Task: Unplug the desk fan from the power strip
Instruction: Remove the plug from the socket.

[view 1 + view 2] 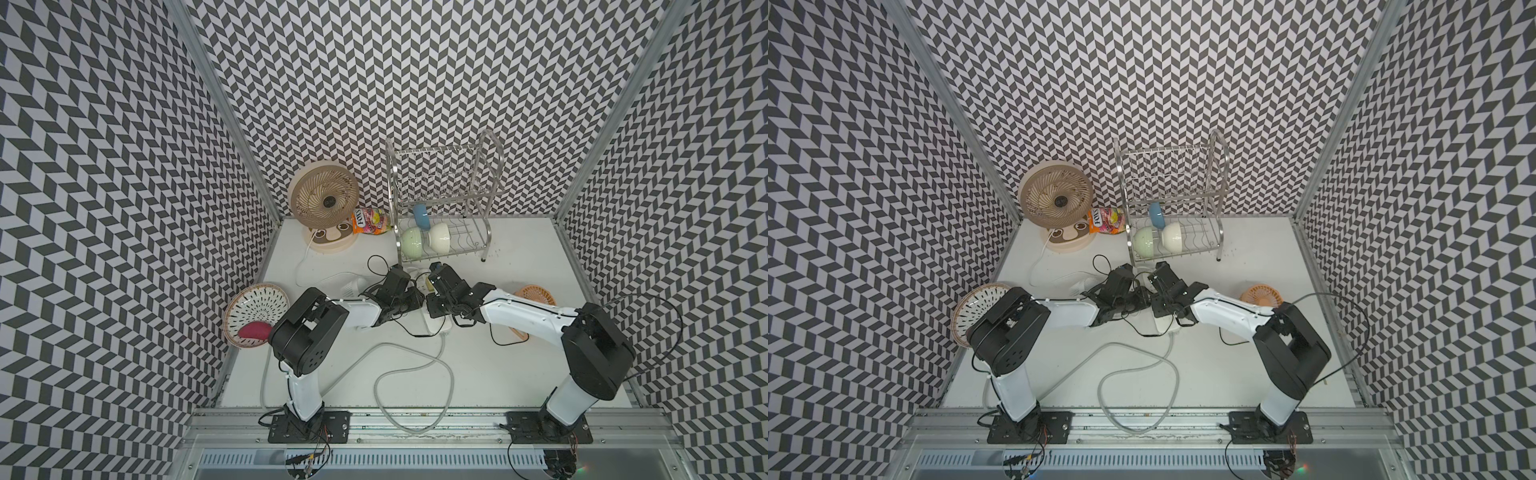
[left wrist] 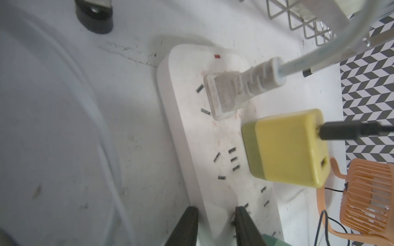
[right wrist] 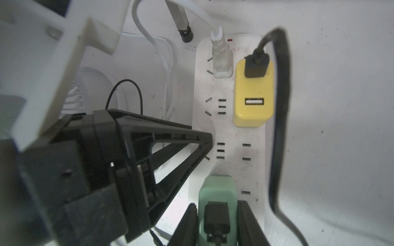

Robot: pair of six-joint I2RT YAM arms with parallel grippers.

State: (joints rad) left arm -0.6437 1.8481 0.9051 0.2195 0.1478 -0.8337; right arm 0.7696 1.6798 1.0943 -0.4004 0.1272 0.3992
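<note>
Power strip lies mid-counter, just in front of dish rack. Right gripper fingers around green adapter plugged into it. Left gripper fingers straddle the strip's long edge; clamped or not, cannot tell.

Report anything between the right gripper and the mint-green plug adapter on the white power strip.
Nothing visible does. The right gripper has its fingers around the mint-green plug adapter, plugged into the long white power strip.

lab test booth: chevron-patterned walls on aluminium framing, white tabletop, two robot arms bolted to a metal rail, household props like a dish rack.
</note>
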